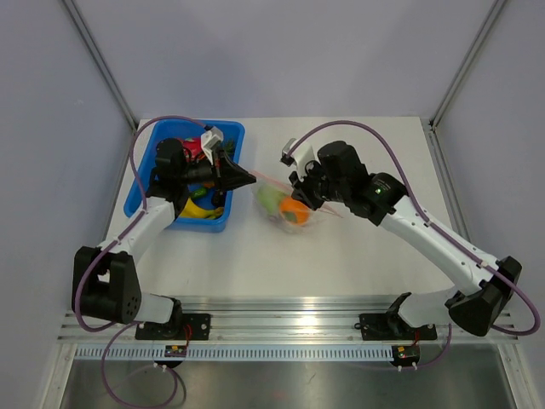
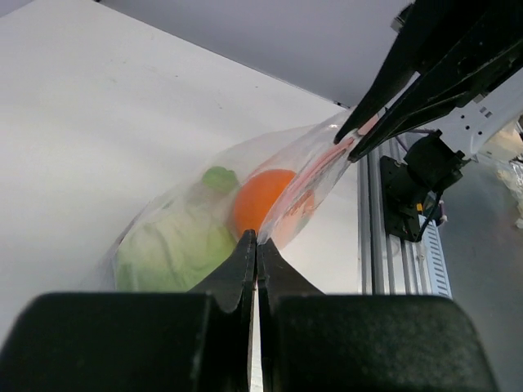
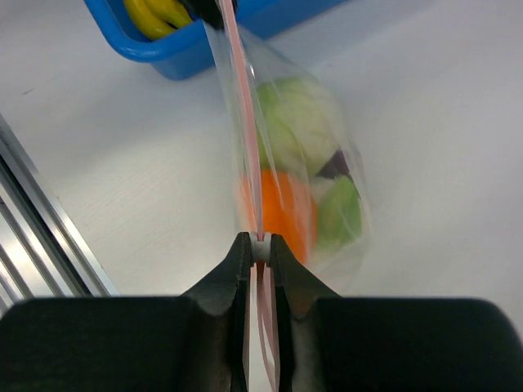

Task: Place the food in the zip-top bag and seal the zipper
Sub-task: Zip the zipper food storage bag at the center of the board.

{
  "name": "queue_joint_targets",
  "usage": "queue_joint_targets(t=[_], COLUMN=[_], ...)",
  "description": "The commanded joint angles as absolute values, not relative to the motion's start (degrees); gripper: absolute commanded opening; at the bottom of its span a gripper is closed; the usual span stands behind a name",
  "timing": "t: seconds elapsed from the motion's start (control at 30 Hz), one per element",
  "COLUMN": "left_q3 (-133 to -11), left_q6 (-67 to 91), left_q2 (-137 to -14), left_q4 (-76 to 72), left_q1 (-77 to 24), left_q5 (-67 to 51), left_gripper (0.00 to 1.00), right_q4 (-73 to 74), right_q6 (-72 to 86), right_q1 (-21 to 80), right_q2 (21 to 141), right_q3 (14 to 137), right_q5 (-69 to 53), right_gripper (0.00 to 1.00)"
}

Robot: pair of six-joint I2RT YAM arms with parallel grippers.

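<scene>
The zip-top bag (image 1: 288, 211) hangs stretched between my two grippers well above the table. It holds an orange (image 1: 295, 210), a pale green cabbage (image 3: 296, 121), a green apple (image 3: 338, 214) and a dark purple piece (image 3: 333, 166). My left gripper (image 1: 251, 178) is shut on the bag's top corner (image 2: 274, 219). My right gripper (image 1: 301, 194) is shut on a small white slider (image 3: 261, 246) on the pink-red zipper (image 3: 238, 90). In the left wrist view the orange (image 2: 261, 198) and cabbage (image 2: 176, 245) show through the plastic, with the right gripper's fingers (image 2: 384, 94) beyond them.
The blue tray (image 1: 136, 194) stands at the left behind the left gripper, with yellow bananas (image 1: 203, 213) and other toy food in it; its corner (image 3: 184, 57) shows in the right wrist view. An aluminium rail (image 1: 289, 311) runs along the near table edge.
</scene>
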State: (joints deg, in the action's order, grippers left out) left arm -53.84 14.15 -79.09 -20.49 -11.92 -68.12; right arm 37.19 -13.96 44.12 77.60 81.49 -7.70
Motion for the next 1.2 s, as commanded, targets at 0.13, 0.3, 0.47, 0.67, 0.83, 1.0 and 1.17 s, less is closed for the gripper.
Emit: queue_joint_targets(t=[0.13, 0.3, 0.47, 0.67, 0.83, 1.0, 1.17], left_q3=[-54.9, -56.2, -57.0, -58.6, -59.0, -61.7, -72.0], left_q6=[17.0, 18.1, 18.3, 18.3, 18.8, 21.3, 19.9], left_q2=[-77.2, -79.2, -80.1, -81.0, -81.0, -82.8, -88.3], left_q4=[-27.2, -27.2, -27.0, -25.9, -25.8, -27.1, -21.4], left_q1=[-4.9, -4.0, -3.8, -3.7, -3.7, -5.9, -11.1], left_q5=[-63.6, -63.2, -62.5, -62.8, -62.2, -61.7, -57.0], left_gripper=[0.0, 0.0, 0.0, 0.0, 0.0, 0.0, 0.0], right_q4=[40.8, 42.6, 44.0, 45.5, 45.9, 41.5, 34.7], right_q6=[-9.0, -6.0, -2.7, -1.4, -1.1, -0.9, -4.3], right_q1=[42.1, 42.0, 42.0, 42.0, 42.0, 41.4, 30.3], right_q2=[69.4, 65.2, 61.5, 58.9, 57.9, 59.9, 67.4], right_q3=[73.3, 69.3, 64.9, 63.3, 64.0, 69.8, 78.1], right_q5=[-0.8, 1.8, 3.6, 5.8, 7.9, 18.9, 20.6], right_gripper=[0.0, 0.01, 0.01, 0.01, 0.01, 0.0, 0.0])
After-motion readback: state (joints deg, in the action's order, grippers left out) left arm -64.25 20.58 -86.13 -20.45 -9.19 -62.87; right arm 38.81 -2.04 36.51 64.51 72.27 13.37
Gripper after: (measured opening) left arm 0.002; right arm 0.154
